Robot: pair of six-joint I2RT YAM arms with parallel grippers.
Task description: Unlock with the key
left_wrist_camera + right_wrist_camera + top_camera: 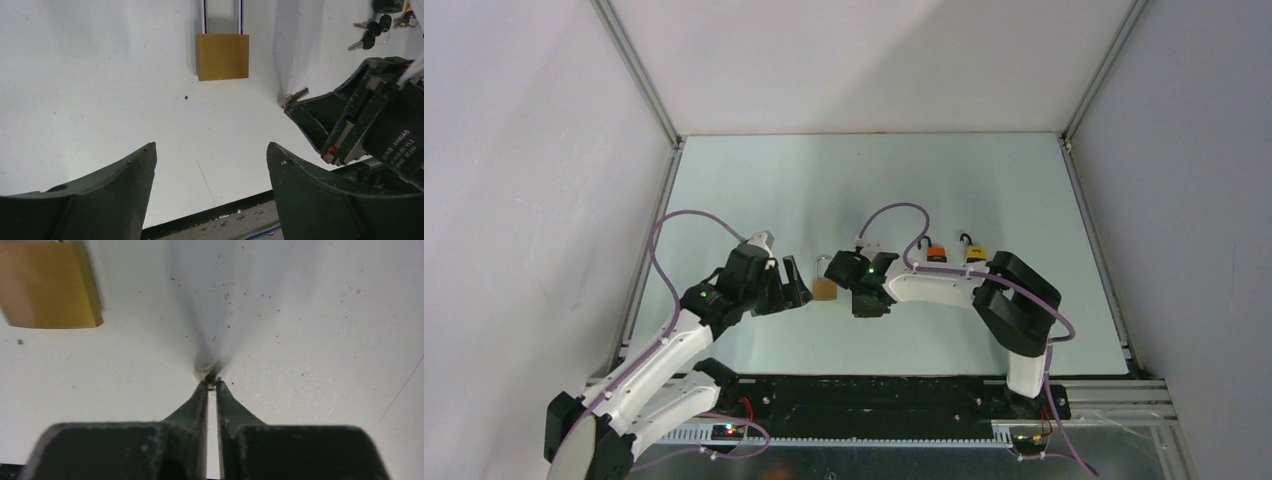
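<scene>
Overhead and wrist views of the key-to-lock approach. The brass padlock [222,56] lies flat on the white table [100,75] between the two arms. Its long axis runs near to far, the shackle [204,15] pointing to the far side and the bottom face of the body turned toward the arm bases. The right gripper [212,385] is clenched on a small key [296,96], which is pinched at the very fingertips and projects toward the table. The blade is blurred in the right wrist view, so its exact heading cannot be told. From these fingertips the padlock lies to the robot's left and slightly farther out, near but apart. The left gripper [211,150] stands spread wide and holds nothing. It faces the padlock's bottom face along the body's long axis and sits about as near as the right. The keyway, judged to be in that bottom face, is not visible. Two further padlocks, one orange [937,253] and one yellow [976,252], lie beyond the right arm, with a loose bunch of keys [369,36] near them. No container is in view.
</scene>
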